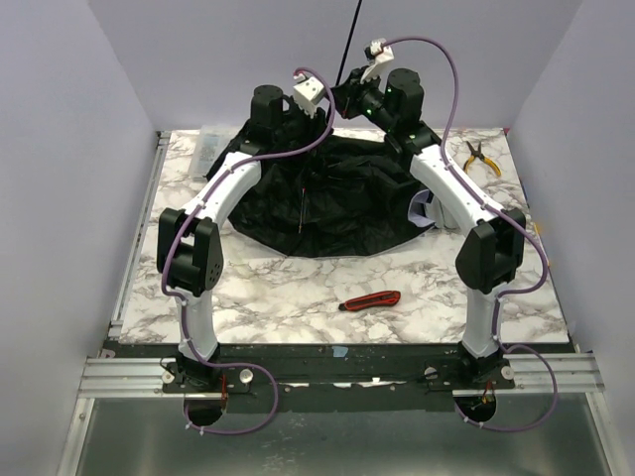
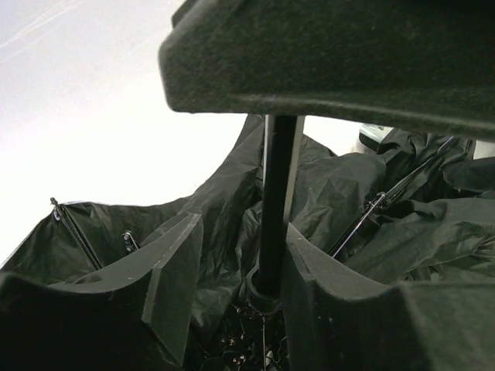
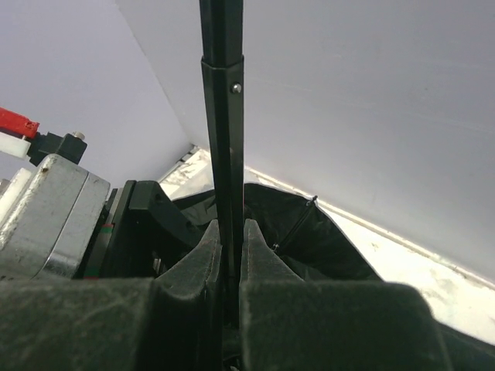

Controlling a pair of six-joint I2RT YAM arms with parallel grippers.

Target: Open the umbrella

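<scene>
The umbrella (image 1: 327, 198) sprawls on the marble bench (image 1: 278, 288) behind the red knife (image 1: 370, 300), black lining up, its shaft (image 3: 223, 116) rising upright; farther behind the knife, the right claw (image 3: 230, 232) is clenched on that shaft; the left claw (image 2: 244, 224) straddles it near the hub, released, a gap showing on one side.

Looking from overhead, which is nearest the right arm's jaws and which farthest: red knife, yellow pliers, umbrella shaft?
1. Umbrella shaft, held in the jaws of the right gripper.
2. Yellow pliers, at the far right corner.
3. Red knife, near the front edge, centre.
</scene>
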